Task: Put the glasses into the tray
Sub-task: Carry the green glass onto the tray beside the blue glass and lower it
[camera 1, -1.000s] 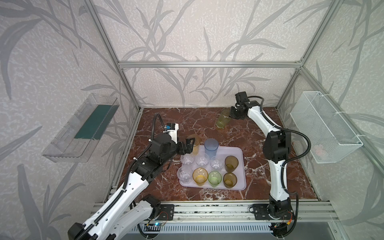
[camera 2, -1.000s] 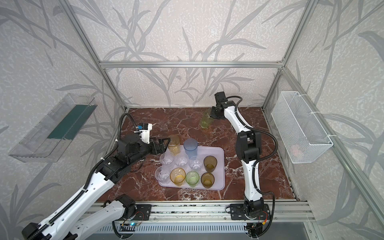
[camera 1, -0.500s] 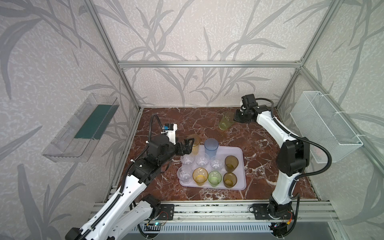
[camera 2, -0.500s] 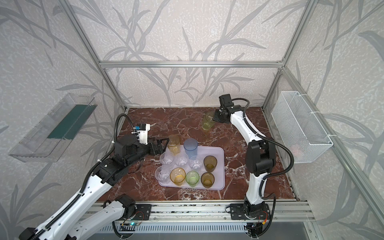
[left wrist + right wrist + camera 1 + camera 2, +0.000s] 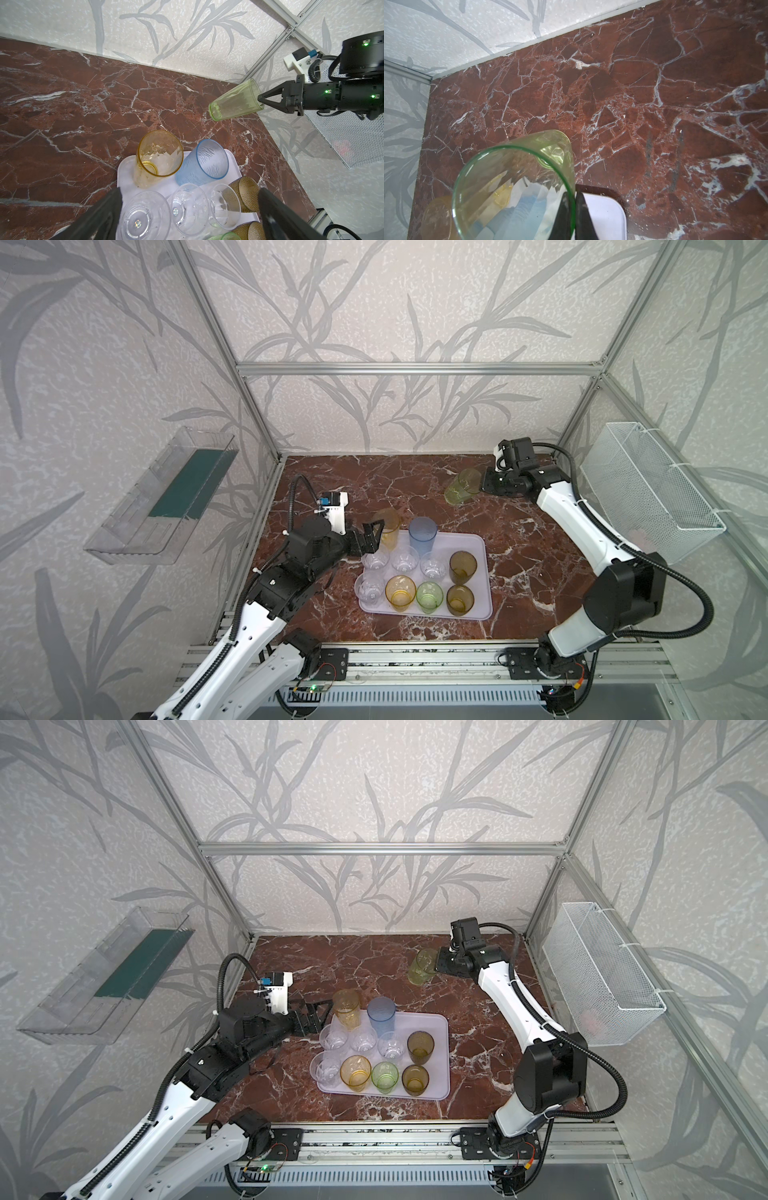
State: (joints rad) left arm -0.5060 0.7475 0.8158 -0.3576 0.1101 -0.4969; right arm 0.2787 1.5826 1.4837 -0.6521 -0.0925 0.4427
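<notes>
The lavender tray (image 5: pixel 480 568) (image 5: pixel 441 1052) lies near the table's front. On it stand several short glasses: clear, amber, green and olive-brown. A tall blue-grey glass (image 5: pixel 422 534) and a tall amber glass (image 5: pixel 388 526) (image 5: pixel 159 155) stand at its far edge. My left gripper (image 5: pixel 375 531) (image 5: pixel 189 192) is open beside the amber glass, with its fingers apart over the clear glasses. My right gripper (image 5: pixel 484 485) (image 5: pixel 574 199) is shut on the rim of a tall green glass (image 5: pixel 459 487) (image 5: pixel 234 102) (image 5: pixel 512 182). That glass hangs tilted above the far right of the table.
A clear plastic bin (image 5: pixel 162 497) hangs on the left wall. A white wire mesh basket (image 5: pixel 652 489) hangs on the right wall, close to the right arm. Aluminium posts frame the marble table (image 5: pixel 353 481), and a metal rail runs along its front.
The right arm's elbow has swung out to the right and lower, and the green glass has shifted slightly right in its grip. The left gripper has stayed open by the amber glass.
</notes>
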